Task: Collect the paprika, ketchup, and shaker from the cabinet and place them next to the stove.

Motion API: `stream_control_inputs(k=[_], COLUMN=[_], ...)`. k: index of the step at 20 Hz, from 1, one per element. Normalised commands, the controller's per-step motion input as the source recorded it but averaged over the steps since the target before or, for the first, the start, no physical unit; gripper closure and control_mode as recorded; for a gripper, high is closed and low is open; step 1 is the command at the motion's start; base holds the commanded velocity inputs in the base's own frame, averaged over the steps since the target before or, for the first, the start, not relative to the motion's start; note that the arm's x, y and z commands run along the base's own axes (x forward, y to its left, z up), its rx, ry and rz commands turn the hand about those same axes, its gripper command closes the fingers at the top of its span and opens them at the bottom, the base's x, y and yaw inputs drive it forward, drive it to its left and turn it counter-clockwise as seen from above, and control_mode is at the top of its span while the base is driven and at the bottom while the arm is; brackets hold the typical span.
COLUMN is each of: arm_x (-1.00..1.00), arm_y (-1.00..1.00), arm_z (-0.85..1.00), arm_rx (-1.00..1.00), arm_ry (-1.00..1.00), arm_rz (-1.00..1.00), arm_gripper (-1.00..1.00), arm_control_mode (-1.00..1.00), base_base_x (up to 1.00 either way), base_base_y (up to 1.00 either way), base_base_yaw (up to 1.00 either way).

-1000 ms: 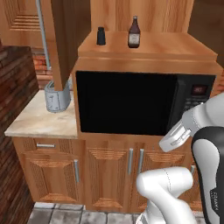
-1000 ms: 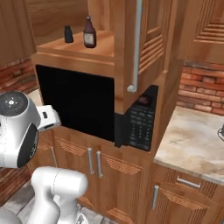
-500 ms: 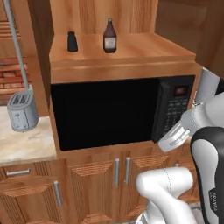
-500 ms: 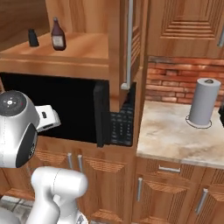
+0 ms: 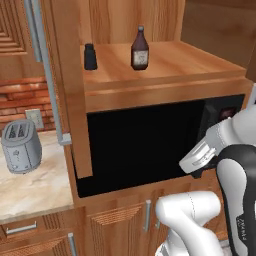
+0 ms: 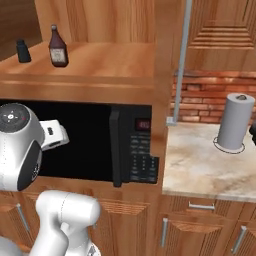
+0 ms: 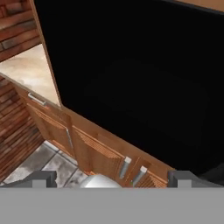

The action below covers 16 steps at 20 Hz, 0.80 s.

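Observation:
The black shaker and the dark red ketchup stand upright, side by side, on the plank shelf of the wooden cabinet. The right base view shows the shaker at far left and the ketchup beside it. The paprika and the stove are out of view. My gripper is open and holds nothing. It hangs well below the shelf, in front of the black microwave door, and looks down at the lower cabinet doors.
A grey toaster sits on the marble counter left of the cabinet. A paper towel roll stands on the counter to the right. A dark control panel borders the microwave door. A tall metal handle runs down the open door.
The base has driven and both base views have shifted: the shelf and its bottles look nearer, and the paper towel roll came into the right view. The arm keeps its pose, jaws still wide.

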Motion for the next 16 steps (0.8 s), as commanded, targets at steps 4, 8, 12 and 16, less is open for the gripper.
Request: stream_control_inputs(k=[4, 8, 12, 16], arm_x=[0.0, 0.0, 0.0, 0.0], arm_y=[0.0, 0.0, 0.0, 0.0], arm_z=[0.0, 0.0, 0.0, 0.0], arm_rx=[0.0, 0.0, 0.0, 0.0], arm_ry=[0.0, 0.0, 0.0, 0.0], arm_rz=[0.0, 0.0, 0.0, 0.0], arm_gripper=[-1.0, -1.0, -1.0, -1.0], arm_control_mode=[1.0, 1.0, 1.0, 1.0], base_base_x=[0.36, 0.4, 0.5, 0.5], base_base_y=[0.17, 0.0, 0.0, 0.01], base_base_yaw=[0.0, 0.01, 0.02, 0.03])
